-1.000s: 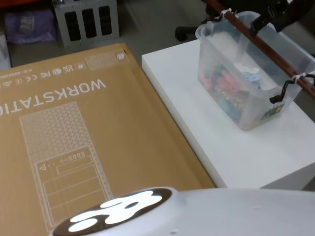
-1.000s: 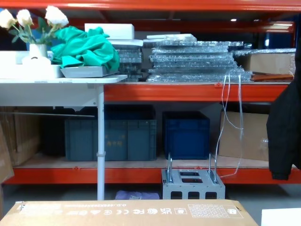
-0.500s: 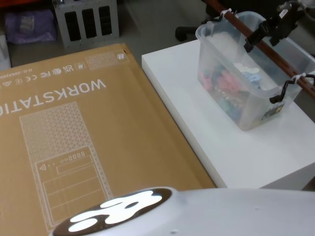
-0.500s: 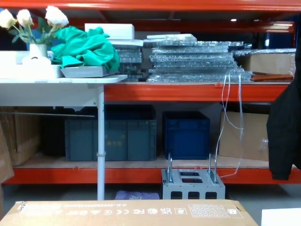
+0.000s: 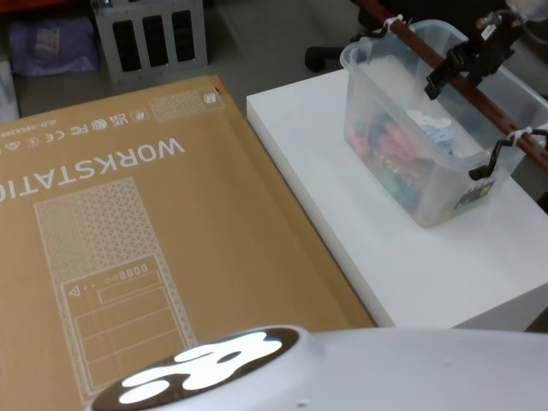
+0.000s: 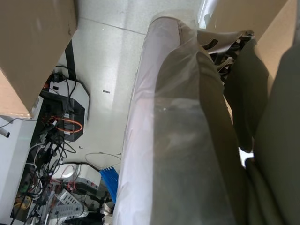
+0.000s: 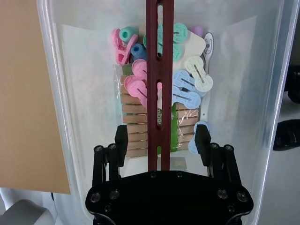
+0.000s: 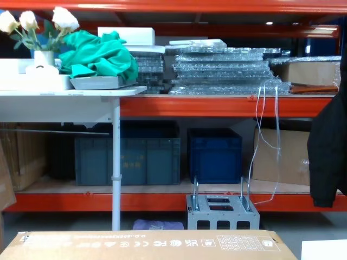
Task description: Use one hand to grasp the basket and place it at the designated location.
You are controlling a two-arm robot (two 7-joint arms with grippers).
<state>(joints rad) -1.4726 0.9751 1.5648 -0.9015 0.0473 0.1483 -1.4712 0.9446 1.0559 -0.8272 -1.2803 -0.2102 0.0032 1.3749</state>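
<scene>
The black jointed right gripper (image 5: 467, 60) (image 7: 159, 140) hovers over the wide translucent whitish plastic basket (image 5: 428, 184), its fingers (image 7: 121, 140) spread on either side of the long reddish-brown bar handle (image 7: 159, 70) without touching it; the basket stands on the white table (image 5: 360, 214), near a flat brown cardboard box (image 5: 171, 223)

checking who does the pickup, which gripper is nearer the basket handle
Right. The right gripper is at the handle of the basket, open, a finger on each side. The left arm is parked low beside the cardboard box, away from it.
</scene>
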